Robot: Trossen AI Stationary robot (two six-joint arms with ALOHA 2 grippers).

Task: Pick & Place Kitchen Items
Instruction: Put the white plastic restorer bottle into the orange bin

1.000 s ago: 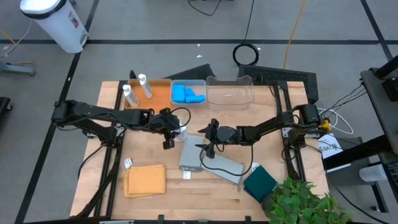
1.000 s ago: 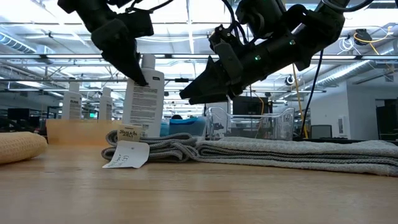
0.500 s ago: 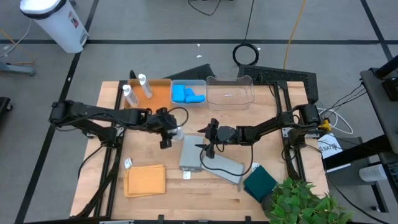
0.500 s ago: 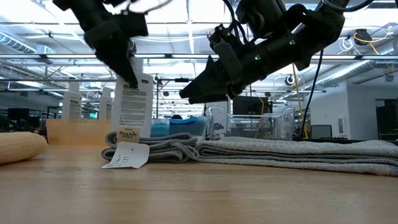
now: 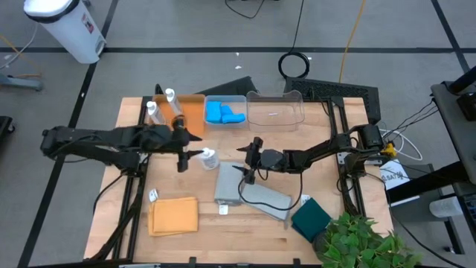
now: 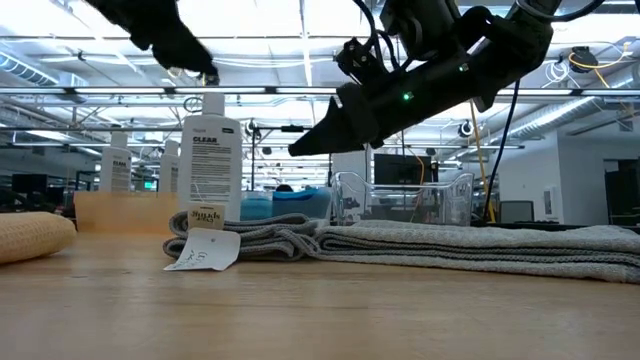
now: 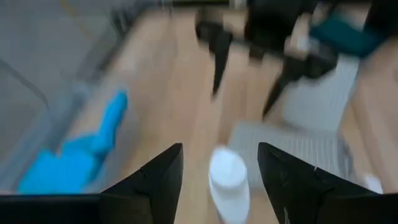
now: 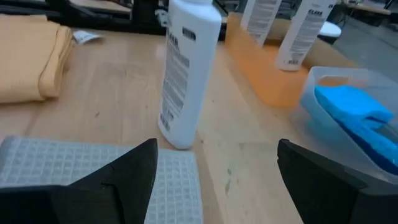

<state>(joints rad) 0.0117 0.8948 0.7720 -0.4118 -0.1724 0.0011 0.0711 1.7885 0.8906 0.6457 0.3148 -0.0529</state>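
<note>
White capped bottle stands upright, released, mid-table beside the grey cloth between the parted, empty left gripper and right gripper; a careless sweep from either could topple it.

3 bottles, 3 cloths, 2 bins, 1 tray, blue sponges uncountable.

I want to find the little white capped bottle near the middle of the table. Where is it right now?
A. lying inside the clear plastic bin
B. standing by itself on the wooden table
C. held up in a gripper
B: the small white capped bottle stands upright on the wooden table beside the grey folded cloth, with the left gripper open and clear of it.
</note>
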